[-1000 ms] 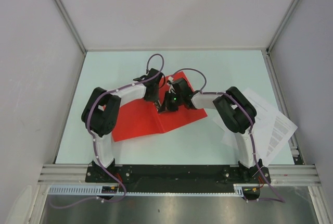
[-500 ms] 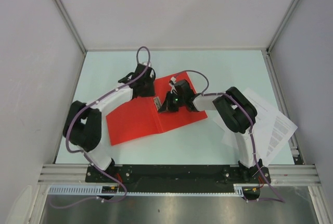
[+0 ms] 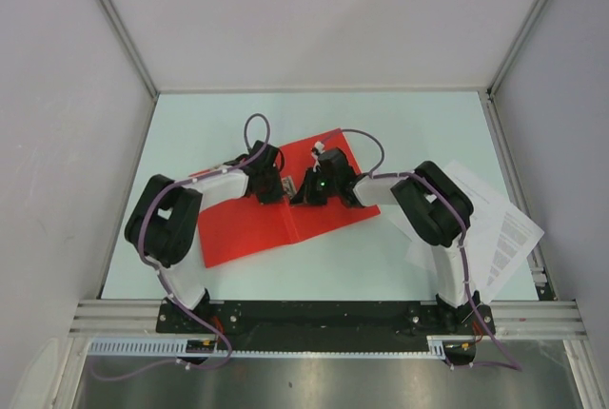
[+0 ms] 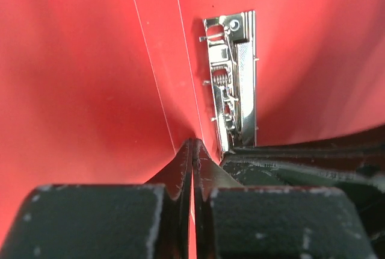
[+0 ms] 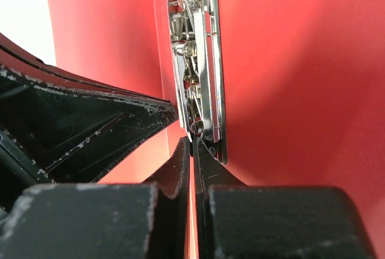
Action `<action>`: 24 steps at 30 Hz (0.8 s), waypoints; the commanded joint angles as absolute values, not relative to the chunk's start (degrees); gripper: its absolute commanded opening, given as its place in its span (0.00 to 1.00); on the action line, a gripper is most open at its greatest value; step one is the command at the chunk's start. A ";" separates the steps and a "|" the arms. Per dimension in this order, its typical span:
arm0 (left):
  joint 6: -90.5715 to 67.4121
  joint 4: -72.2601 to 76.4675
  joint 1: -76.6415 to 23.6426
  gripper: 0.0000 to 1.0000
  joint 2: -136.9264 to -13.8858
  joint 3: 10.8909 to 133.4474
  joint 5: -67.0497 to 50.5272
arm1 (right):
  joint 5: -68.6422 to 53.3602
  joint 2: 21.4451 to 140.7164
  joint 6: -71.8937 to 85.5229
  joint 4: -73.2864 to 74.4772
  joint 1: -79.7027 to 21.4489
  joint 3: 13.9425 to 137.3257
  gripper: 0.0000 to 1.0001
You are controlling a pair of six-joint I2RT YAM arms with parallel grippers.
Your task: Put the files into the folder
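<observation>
Red plastic spreads under my left gripper [image 4: 194,147] and right gripper [image 5: 194,144], both pinched shut with tips at the metal clip [image 4: 231,84] just ahead. Around them the folder [image 3: 247,223] lies open; the files [image 3: 500,228] lie well off to the right of both. Next, I reckon: lift the clip.

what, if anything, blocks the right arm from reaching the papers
Probably nothing, so likely yes: the papers lie uncovered near its base, though its shut gripper is down at the folder's clip.
</observation>
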State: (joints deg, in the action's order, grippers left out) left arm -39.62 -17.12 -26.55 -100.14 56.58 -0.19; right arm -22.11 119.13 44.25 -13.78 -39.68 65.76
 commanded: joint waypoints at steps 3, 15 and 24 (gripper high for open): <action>-40.34 -26.81 -25.67 0.00 -108.98 56.43 2.47 | 5.69 122.61 36.57 12.37 -38.76 63.10 0.00; -37.88 -24.79 -21.80 0.00 -108.54 52.21 2.81 | 6.79 124.11 32.00 10.57 -38.94 64.60 0.00; -37.18 -23.55 -21.80 0.00 -108.63 51.24 2.29 | -14.57 114.97 35.40 -2.02 -34.89 68.02 0.00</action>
State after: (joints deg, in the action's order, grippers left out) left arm -40.99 -13.93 -22.94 -102.32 56.27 -7.16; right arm -16.12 116.20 37.45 -5.89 -39.90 68.93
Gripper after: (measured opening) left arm 0.005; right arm 0.009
